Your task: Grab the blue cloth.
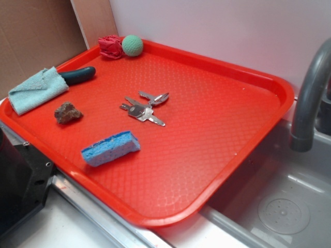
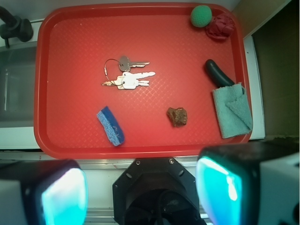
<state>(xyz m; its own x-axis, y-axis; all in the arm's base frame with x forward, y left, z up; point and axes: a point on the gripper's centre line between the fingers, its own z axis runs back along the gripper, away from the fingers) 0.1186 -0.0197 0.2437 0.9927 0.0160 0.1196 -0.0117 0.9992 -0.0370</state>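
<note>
The gripper [image 2: 143,194] hung with its fingers [image 2: 61,197] spread wide and empty, well apart from the blue cloth [image 2: 232,110] at the tray's [image 2: 70,28] right edge.

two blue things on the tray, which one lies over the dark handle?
The blue cloth, the pale folded one at the tray edge; it covers one end of the dark handle. The brighter sponge lies alone, nearer the keys.
</note>
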